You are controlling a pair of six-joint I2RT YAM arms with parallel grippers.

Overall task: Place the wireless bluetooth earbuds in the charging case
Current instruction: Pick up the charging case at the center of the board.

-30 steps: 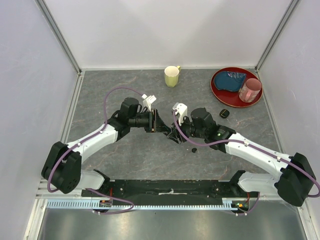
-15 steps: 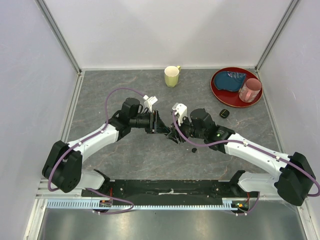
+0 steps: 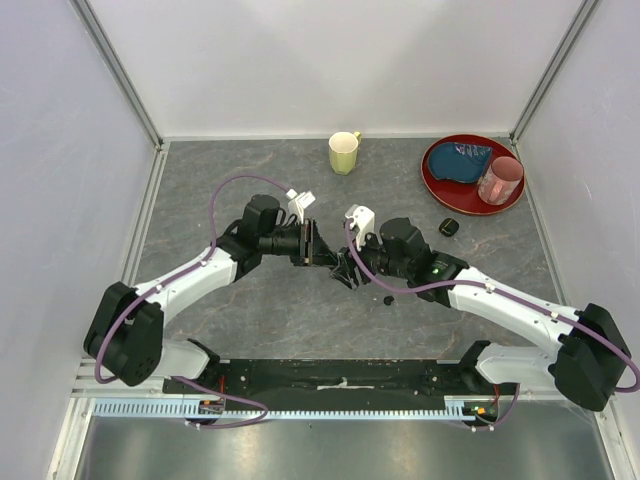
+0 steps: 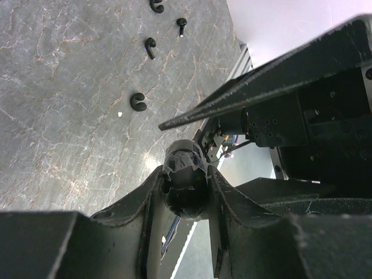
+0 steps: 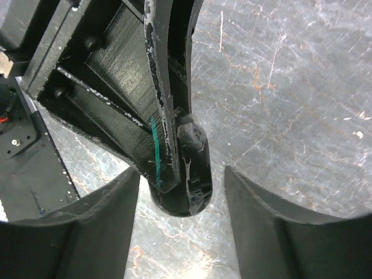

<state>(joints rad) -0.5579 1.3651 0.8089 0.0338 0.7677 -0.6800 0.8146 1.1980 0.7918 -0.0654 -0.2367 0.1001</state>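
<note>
So, left end effector [image 4: 186,177] clamped on charging case [image 4: 184,163]; right end effector [image 5: 181,177] wide open, straddling it, not touching

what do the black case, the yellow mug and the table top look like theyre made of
Charging case: likely hard plastic, glossy black; sharp highlights and fine scuffs show on it.
Yellow mug: probably glazed ceramic, smooth and pale; plastic is possible.
Table top: grey stone look with pale and rusty veins, faint sheen; real marble or printed laminate, cannot tell.
</note>
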